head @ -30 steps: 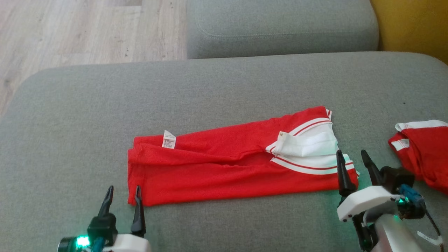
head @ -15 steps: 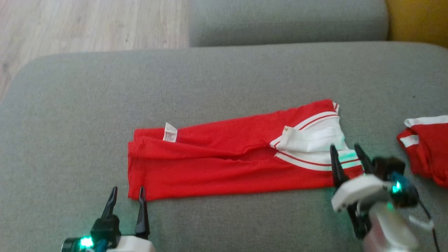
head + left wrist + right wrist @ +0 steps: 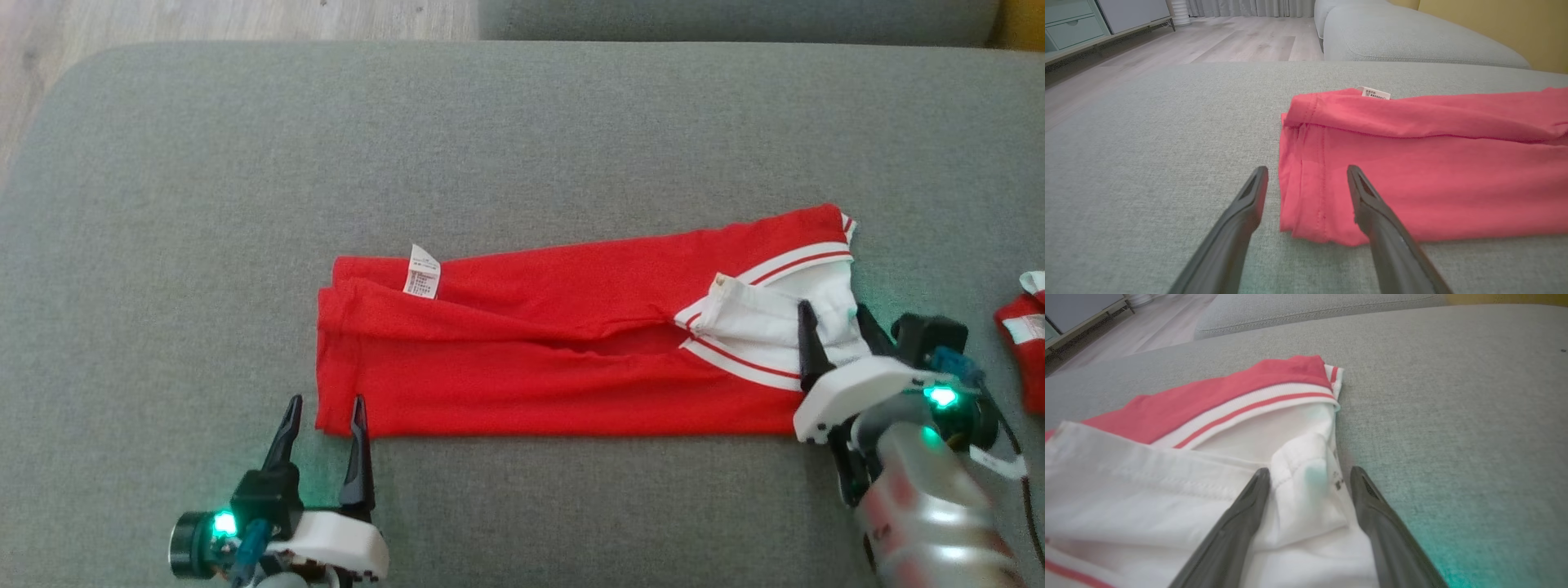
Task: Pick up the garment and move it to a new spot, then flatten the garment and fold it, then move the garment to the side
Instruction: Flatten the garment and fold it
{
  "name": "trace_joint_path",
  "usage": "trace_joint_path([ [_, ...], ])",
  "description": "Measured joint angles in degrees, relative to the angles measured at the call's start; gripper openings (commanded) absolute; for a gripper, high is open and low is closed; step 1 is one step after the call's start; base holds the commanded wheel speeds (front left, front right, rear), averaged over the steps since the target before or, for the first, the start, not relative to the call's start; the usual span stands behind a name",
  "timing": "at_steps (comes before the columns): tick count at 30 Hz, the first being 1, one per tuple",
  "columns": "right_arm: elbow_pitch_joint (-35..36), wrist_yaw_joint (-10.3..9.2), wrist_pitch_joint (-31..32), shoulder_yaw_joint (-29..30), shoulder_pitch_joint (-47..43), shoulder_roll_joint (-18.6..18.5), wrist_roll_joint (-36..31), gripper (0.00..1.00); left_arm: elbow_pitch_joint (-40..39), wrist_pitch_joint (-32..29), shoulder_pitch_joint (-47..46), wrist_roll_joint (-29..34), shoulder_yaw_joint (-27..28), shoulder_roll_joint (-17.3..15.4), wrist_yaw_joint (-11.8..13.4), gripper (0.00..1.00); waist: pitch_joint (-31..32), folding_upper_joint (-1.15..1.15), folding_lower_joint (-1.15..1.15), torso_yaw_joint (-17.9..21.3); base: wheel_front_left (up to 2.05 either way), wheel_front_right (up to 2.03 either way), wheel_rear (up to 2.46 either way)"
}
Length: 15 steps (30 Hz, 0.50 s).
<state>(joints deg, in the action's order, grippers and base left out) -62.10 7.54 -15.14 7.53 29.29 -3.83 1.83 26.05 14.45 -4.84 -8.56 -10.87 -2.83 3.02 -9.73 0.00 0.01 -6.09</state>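
Observation:
The garment (image 3: pixel 555 359) is a red shirt with a white striped collar, folded into a long strip on the grey cushion (image 3: pixel 245 163), with a white label (image 3: pixel 421 281) near its left end. My left gripper (image 3: pixel 325 418) stands open at the strip's near left corner (image 3: pixel 1310 196), fingers on either side of the hem. At the collar end my right gripper (image 3: pixel 834 327) is open, and its fingers straddle a fold of white fabric (image 3: pixel 1306 486) without pinching it.
A second red and white garment (image 3: pixel 1024 335) lies at the cushion's right edge. Another grey cushion (image 3: pixel 1404 36) sits beyond, with wood floor (image 3: pixel 1229 41) to the far left and a yellow sofa back behind.
The head camera has tilted down and shifted, so the scene sits higher and further right. My right gripper has advanced onto the white collar. My left gripper keeps its place at the hem corner.

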Motion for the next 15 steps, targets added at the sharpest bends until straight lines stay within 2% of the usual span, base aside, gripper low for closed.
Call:
trace_joint_path([
  [2,-1.8,0.0,0.0,0.3,1.6,0.0,0.3,1.0,0.1,0.0,-0.1,0.0,-0.1,0.0,0.0,1.0,-0.2,0.0,0.0,0.0,0.0,0.0,0.0],
  [3,-2.6,0.0,0.0,0.2,2.1,0.0,0.7,0.6,0.2,0.0,-0.1,0.0,0.0,0.0,0.0,1.0,-0.3,0.0,0.0,0.1,0.0,0.0,0.0],
  [4,-3.0,0.0,0.0,0.2,2.4,0.0,1.2,0.0,0.4,0.0,-0.1,0.0,0.0,0.0,0.0,1.0,-0.3,0.0,0.0,0.3,0.0,0.0,0.0],
  [10,-3.6,0.01,0.0,0.5,2.5,-0.2,3.3,0.0,1.2,0.0,-0.1,0.0,-0.1,0.0,0.0,1.0,0.8,0.0,0.0,1.6,0.0,0.0,0.0],
  [15,4.0,0.0,0.5,1.9,-1.6,-2.5,3.8,0.0,1.3,0.0,-0.1,0.0,-0.1,0.0,0.0,1.0,2.1,0.0,0.0,2.7,0.0,0.0,0.0],
])
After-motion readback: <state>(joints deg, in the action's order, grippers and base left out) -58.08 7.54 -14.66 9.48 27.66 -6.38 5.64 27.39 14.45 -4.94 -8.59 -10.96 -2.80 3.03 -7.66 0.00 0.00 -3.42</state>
